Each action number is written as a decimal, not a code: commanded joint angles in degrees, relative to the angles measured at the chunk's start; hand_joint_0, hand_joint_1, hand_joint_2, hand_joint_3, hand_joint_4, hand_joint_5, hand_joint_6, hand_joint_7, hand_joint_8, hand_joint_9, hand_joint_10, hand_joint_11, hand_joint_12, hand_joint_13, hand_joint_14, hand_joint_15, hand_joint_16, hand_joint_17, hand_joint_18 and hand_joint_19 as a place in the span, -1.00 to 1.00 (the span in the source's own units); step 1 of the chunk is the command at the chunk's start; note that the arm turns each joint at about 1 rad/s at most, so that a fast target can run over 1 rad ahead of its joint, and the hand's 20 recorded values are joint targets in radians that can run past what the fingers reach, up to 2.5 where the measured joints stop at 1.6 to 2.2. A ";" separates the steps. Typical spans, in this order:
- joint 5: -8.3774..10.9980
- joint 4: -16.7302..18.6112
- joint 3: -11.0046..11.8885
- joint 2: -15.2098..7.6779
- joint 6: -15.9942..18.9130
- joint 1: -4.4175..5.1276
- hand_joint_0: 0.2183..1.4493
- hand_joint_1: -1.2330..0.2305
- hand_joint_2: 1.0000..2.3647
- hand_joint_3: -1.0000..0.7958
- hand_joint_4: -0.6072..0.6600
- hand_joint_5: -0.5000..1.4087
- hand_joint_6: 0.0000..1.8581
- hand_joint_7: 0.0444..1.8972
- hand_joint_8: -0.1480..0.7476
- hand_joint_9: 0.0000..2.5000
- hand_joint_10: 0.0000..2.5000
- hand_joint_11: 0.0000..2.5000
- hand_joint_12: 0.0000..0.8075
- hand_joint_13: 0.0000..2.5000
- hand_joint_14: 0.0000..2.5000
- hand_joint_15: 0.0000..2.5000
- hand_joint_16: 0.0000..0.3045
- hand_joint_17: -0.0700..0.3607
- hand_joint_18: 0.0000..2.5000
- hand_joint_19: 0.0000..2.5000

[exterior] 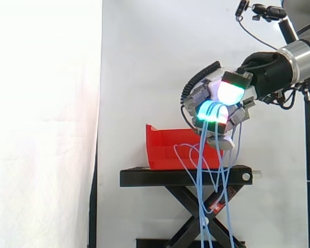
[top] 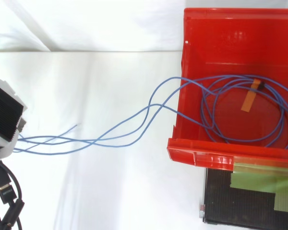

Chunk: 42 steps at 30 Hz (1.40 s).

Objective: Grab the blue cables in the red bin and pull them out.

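In the side view I saw the robot hand, upper right, curled round the blue cables, whose strands hung down past the black stand. The top view showed me more: loops coiled inside the red bin at right, an orange tape strip on them, and strands trailing left over its wall.

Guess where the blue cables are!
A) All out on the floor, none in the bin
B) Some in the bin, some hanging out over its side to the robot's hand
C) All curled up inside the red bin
B: the blue cables loop inside the red bin, cross over its wall and run to the hand, whose fingers are curled round them.
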 commanded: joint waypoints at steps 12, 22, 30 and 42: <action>0.26 -0.14 -0.04 0.95 -0.97 0.00 -0.03 -0.52 -1.00 -1.00 0.09 0.17 0.22 -0.61 -0.08 -0.54 0.63 -0.33 -0.20 -0.42 0.49 -0.29 -0.76 -0.29 -0.34 -0.01; 0.26 -0.05 -0.04 0.86 -1.41 0.09 -0.09 -0.43 -1.00 -1.00 0.12 0.19 0.17 -0.59 -0.07 -0.52 0.58 -0.31 -0.20 -0.41 0.47 -0.28 -0.75 -0.27 -0.33 -0.02; 0.17 -0.14 -0.04 0.86 -1.14 0.00 -0.08 -0.46 -1.00 -1.00 0.13 0.21 0.14 -0.59 -0.08 -0.50 0.53 -0.30 -0.20 -0.40 0.44 -0.27 -0.74 -0.27 -0.33 -0.02; -3.96 5.66 -5.75 0.86 11.34 0.26 -0.06 -0.52 -1.00 -1.00 0.12 0.21 0.14 -0.58 -0.09 -0.48 0.47 -0.27 -0.21 -0.39 0.41 -0.25 -0.75 -0.27 -0.33 -0.02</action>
